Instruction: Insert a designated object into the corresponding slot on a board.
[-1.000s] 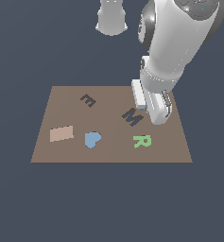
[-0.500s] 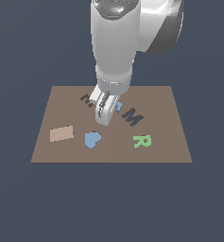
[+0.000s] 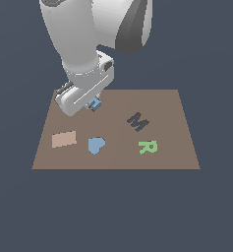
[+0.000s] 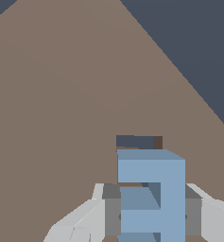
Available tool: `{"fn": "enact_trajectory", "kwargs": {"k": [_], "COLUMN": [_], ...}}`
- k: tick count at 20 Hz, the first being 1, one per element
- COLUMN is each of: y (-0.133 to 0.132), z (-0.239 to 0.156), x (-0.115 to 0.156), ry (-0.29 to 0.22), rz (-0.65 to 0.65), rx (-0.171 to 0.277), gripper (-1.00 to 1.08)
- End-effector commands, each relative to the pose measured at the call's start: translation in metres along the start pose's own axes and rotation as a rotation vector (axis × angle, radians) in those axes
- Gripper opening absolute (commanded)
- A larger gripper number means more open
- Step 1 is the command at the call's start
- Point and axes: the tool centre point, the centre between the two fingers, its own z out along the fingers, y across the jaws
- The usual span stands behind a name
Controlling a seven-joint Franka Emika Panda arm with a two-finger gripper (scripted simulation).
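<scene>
My gripper (image 3: pixel 93 105) is shut on the small light blue E block (image 3: pixel 95 103) and holds it low over the back left part of the brown board (image 3: pixel 162 103). In the wrist view the E block (image 4: pixel 151 189) sits between the two grey fingers (image 4: pixel 111 208). Just beyond it, a strip of the dark E-shaped slot (image 4: pixel 138 142) shows in the board (image 4: pixel 61 94). In the exterior view the slot is hidden behind my hand and the block. I cannot tell whether the block touches the board.
On the board lie a dark M-shaped recess (image 3: pixel 137 121), a green letter R (image 3: pixel 148 146), a blue heart piece (image 3: pixel 96 144) and a tan rectangular piece (image 3: pixel 64 139). The board's far edge shows in the wrist view.
My arm has swung from the exterior view's right side of the board, past the M recess, to the back left, carrying the blue E block to where the E recess showed.
</scene>
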Motion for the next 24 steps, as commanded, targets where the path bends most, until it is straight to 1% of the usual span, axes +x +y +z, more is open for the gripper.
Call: {"fn": "enact_trajectory", "kwargs": {"k": [1,9,15,16,24], "y": [-0.001,0.0,0.0,0.0,0.0], "z": [0.0,0.0,0.01,0.01,0.01], "x": [0.009,0.008,0.007,0.007,0.007], "ry": [-0.001,0.0,-0.001,-0.001,-0.001], "rz": [0.035,0.031,0.027,0.027,0.027], "rx": [0.0,0.0,0.0,0.0,0.0], "gripper": [-1.0,-1.0,-1.0,1.0,1.0]}}
